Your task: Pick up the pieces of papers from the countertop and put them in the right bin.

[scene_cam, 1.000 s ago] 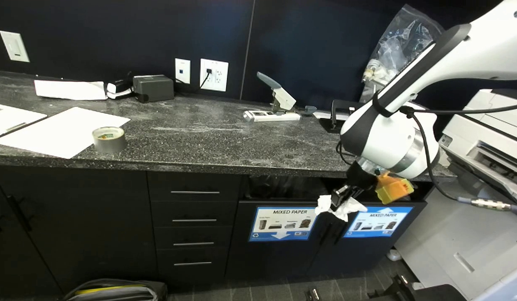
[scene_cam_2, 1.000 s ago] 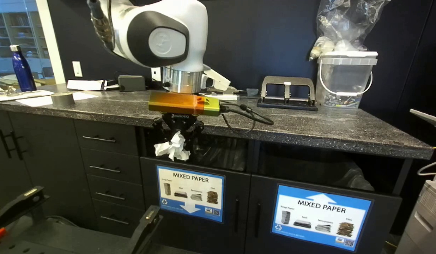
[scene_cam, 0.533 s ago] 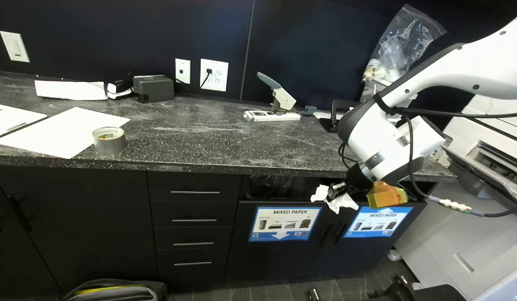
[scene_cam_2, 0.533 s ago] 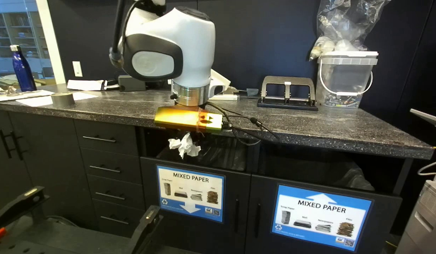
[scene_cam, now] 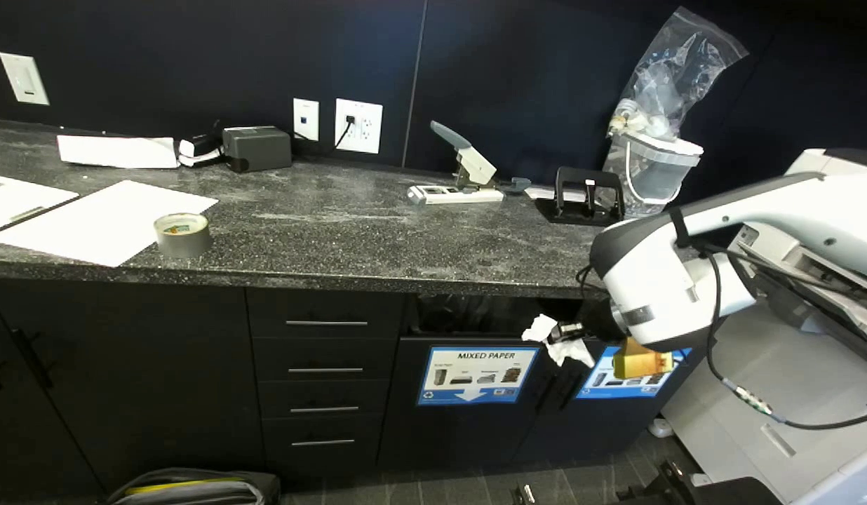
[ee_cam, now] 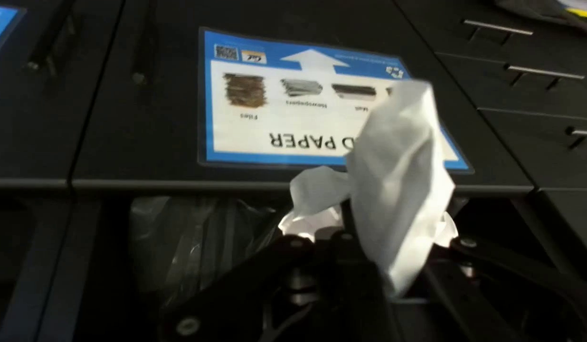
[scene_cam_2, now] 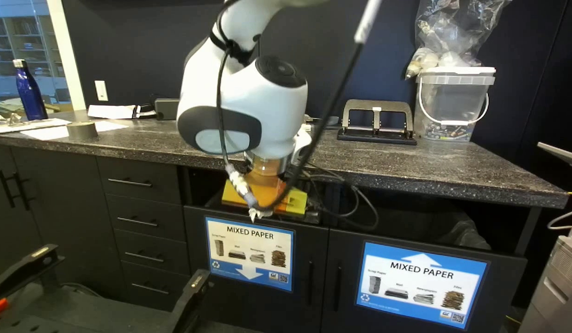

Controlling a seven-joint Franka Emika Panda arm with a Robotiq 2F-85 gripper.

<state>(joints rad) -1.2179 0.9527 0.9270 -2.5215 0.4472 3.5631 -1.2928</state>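
Observation:
My gripper [scene_cam: 562,333] is shut on a crumpled white piece of paper [ee_cam: 395,180], whose folds stick out on both sides of the fingers. In an exterior view only a small tip of that paper [scene_cam_2: 256,214] shows below the wrist and cable. Both hang just off the front of the dark speckled countertop [scene_cam: 349,242], by the left bin opening [scene_cam: 475,315]. The right bin [scene_cam_2: 406,222], under the sign with the upward arrow, lies further right in that exterior view. At the countertop's far left, pale crumpled bits [scene_cam_2: 13,119] are too small to make out.
On the countertop stand a tape roll [scene_cam: 183,235], large flat sheets [scene_cam: 104,221], a stapler [scene_cam: 461,189], a hole punch [scene_cam_2: 376,121] and a clear bucket [scene_cam_2: 454,104]. A printer [scene_cam: 791,337] is beside the arm. A dark cart [scene_cam_2: 105,300] sits in front of the cabinets.
The wrist has lowered and tilted, bringing the gripper closer to level. The held paper has shifted right and down in an exterior view, staying in the grip throughout.

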